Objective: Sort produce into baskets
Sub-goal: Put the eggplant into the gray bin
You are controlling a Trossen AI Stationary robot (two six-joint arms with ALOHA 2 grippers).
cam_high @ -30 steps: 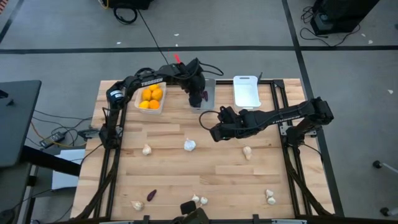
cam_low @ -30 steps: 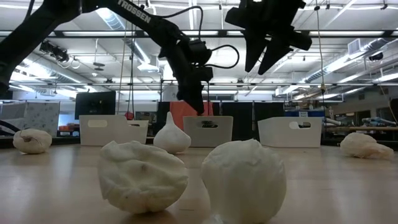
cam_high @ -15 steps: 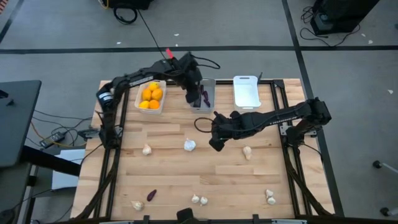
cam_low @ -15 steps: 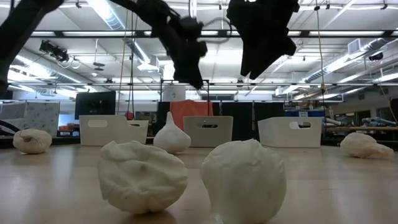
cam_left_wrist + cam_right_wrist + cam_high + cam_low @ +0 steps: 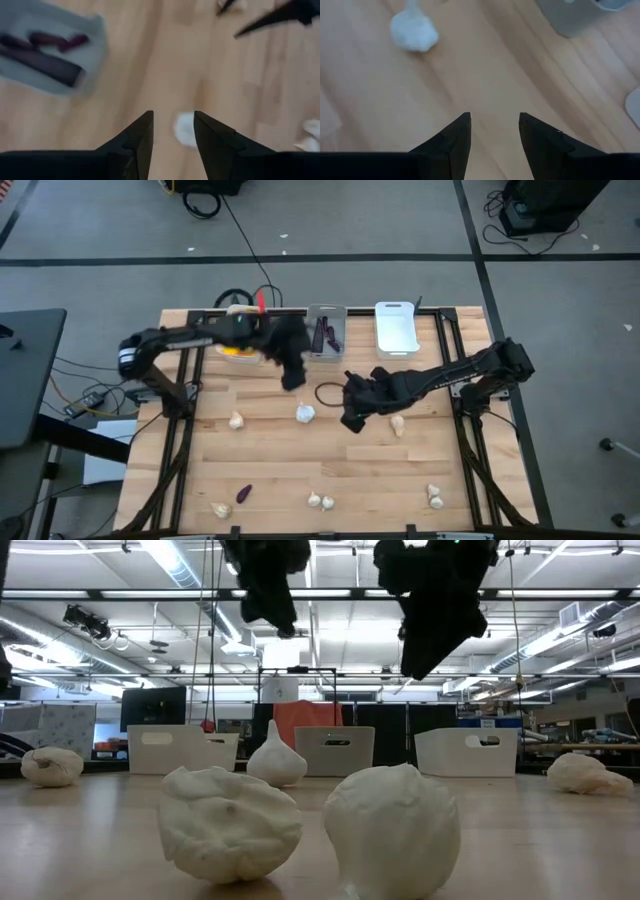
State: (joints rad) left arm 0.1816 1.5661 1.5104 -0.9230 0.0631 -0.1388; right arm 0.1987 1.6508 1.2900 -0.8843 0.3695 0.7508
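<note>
Whitish papery garlic bulbs and one small purple piece are what you have left to sort, so plan for light, dry, lumpy things that roll and skid on bare wood. Left to right across the light wooden tabletop (image 5: pixel 270 460): one small bulb (image 5: pixel 236 420) near the left rail, a bulb (image 5: pixel 221 510) and the small dark purple elongated piece (image 5: pixel 243 493) at the near left edge, the bigger white garlic bulb (image 5: pixel 305 413) mid-table, a pair (image 5: pixel 320 501) at the near edge, another bulb (image 5: pixel 398 424) right of centre, two more (image 5: pixel 434 497) near the right corner.

Along the far edge, the white bin of round orange fruits (image 5: pixel 238 350) is mostly hidden under the left arm; the grey-translucent bin (image 5: pixel 326 333) holds purple pieces; the white bin (image 5: pixel 396 326) looks bare inside.

Left gripper (image 5: pixel 292 374) hangs above the table just beyond the mid-table bulb, fingers apart and holding nothing; its wrist view shows that bulb (image 5: pixel 185 130) between the fingertips, farther off. Right gripper (image 5: pixel 352 418) sits just beside that bulb on its right, fingers spread, nothing held; its wrist view shows the bulb (image 5: pixel 414 31) ahead.

Pinch across the fat belly, not the pointed stem. Skin is flaky and likely slippery; close gently, it probably crushes little but can squirt sideways.
</note>
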